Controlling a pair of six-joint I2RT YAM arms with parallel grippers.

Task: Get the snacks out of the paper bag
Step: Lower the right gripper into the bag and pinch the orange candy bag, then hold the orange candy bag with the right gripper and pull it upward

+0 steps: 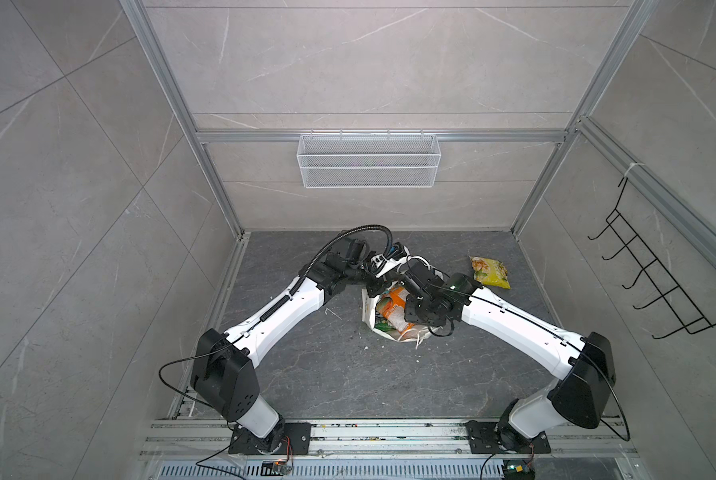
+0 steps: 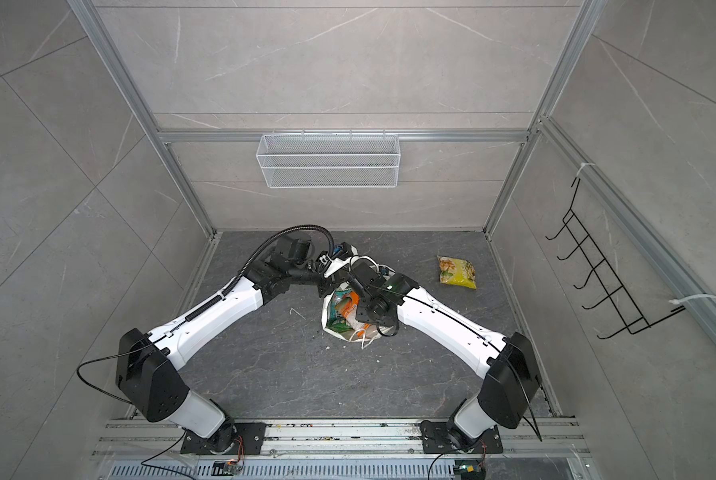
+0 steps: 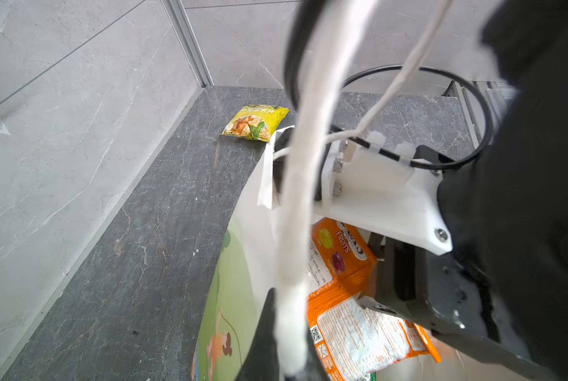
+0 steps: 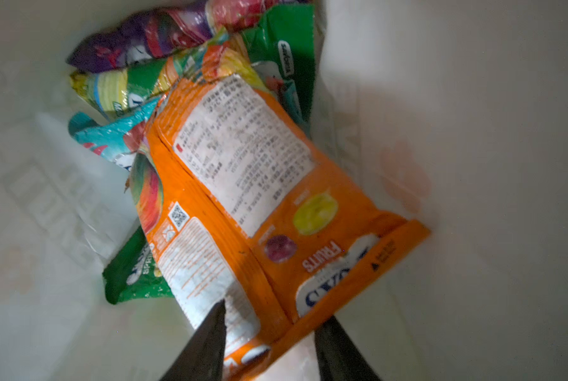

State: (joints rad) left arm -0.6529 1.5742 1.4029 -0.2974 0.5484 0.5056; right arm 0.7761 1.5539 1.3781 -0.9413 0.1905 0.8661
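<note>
Right gripper (image 4: 276,313), deep in the white paper bag (image 1: 367,308) at frame centre: dark fingers (image 4: 206,346) apart on either side of a glossy, crinkled orange pouch (image 4: 243,171); grip unclear. Left gripper (image 3: 289,320) pinches the fuzzy cord handle (image 3: 309,158). Other pouches (image 4: 137,43) lie half hidden.

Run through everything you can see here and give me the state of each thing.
White paper carrier bag: standing on dark grey table, mouth open.
White cord handle: pulled up.
Left gripper: shut on white cord handle.
Orange glossy plastic pouch: in bag, topmost.
Right gripper: inside bag, open astride orange pouch.
Purple pouch: in bag, underneath.
Teal pouch: in bag, underneath.
Yellow glossy pouch: out, flat on table.
White wire mesh basket: hanging, empty.
</note>
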